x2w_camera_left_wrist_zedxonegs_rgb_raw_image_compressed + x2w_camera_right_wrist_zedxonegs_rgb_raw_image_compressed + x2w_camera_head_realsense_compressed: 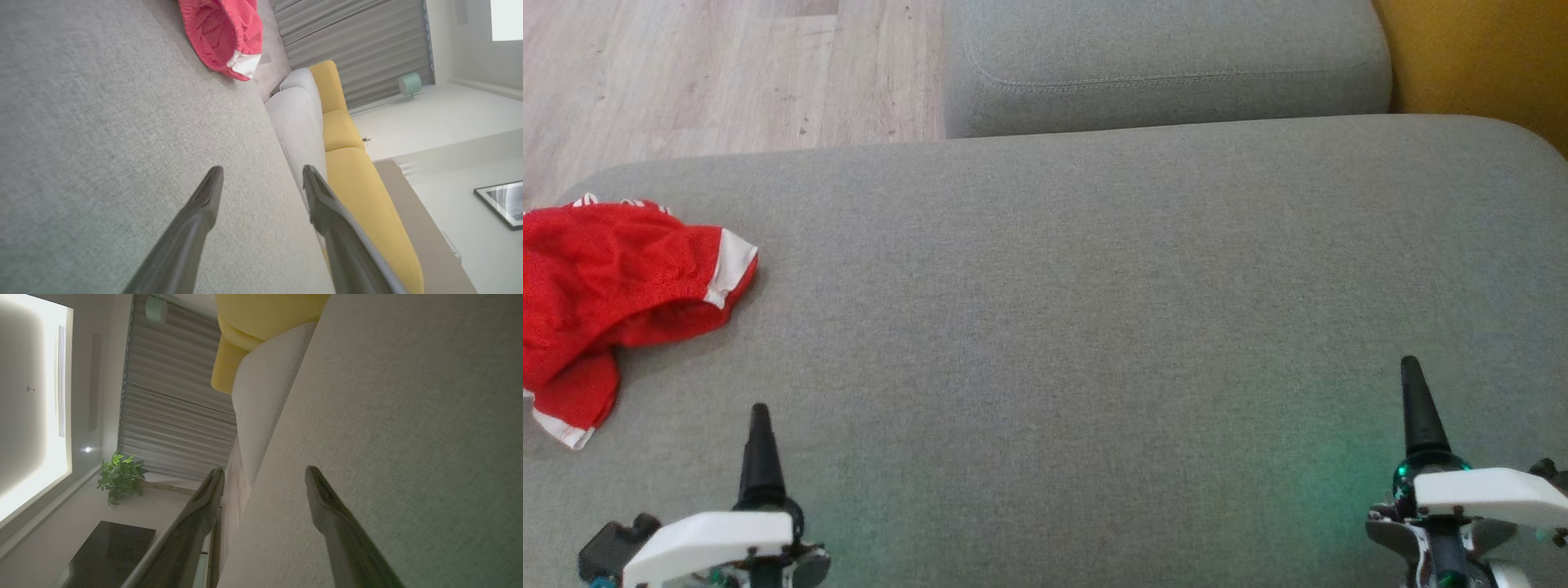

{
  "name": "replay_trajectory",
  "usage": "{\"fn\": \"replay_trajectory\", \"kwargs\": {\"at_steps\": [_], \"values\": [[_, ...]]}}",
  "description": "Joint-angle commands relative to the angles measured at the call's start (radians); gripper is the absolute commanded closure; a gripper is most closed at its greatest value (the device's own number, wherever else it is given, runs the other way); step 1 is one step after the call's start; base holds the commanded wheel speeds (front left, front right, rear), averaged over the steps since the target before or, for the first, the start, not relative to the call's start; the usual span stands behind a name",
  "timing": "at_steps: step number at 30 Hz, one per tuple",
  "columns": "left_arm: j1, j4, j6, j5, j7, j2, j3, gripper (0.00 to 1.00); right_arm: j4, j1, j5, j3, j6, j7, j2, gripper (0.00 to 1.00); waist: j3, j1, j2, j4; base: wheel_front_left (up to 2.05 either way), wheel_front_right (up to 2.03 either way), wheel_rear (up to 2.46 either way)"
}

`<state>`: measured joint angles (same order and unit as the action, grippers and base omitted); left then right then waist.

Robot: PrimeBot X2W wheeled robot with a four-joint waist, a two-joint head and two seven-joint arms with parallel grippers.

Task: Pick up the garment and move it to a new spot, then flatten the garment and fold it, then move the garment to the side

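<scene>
Red with white trim, the garment (621, 286) lies crumpled at the left edge of the grey sofa seat (1094, 269), nearer the far left corner than the near one. One white-hemmed end trails toward the near edge. Its folds are bunched, not flat. The left hand (262, 169) hovers over the near edge of the seat, close to the garment but apart from it, spread wide open with nothing in its grasp. The right hand (264, 470) hangs by the near right corner, well apart from the garment, likewise released and empty. Beyond the far edge sits a second grey cushion (1168, 65), with a yellow cushion (1478, 57) to its right and pale wood floor (686, 73) to its left.
</scene>
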<state>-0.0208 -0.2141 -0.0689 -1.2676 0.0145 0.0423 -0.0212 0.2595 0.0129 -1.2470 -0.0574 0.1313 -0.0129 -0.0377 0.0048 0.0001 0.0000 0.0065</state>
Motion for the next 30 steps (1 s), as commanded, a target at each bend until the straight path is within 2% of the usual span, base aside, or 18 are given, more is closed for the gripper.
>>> {"fn": "replay_trajectory", "kwargs": {"at_steps": [1,18,30], "values": [[0.028,0.046,0.004,0.04,-0.014,0.004,-0.003,0.0,-0.043,-0.022,0.036,0.017,0.0,0.013,-0.006,0.0,0.0,-0.0001,0.0,0.0,0.0,0.0,0.0],[0.011,0.063,0.026,0.313,-0.064,0.005,-0.041,0.0,-0.064,-0.019,0.264,0.075,0.0,0.064,-0.007,0.0,0.004,-0.0001,0.0,0.001,0.0,0.0,0.0],[0.004,0.07,0.046,0.463,-0.097,0.007,-0.063,0.0,-0.074,-0.022,0.4,0.106,0.0,0.096,-0.008,0.0,0.007,-0.0001,0.0,0.005,0.0,0.0,0.0]]}}
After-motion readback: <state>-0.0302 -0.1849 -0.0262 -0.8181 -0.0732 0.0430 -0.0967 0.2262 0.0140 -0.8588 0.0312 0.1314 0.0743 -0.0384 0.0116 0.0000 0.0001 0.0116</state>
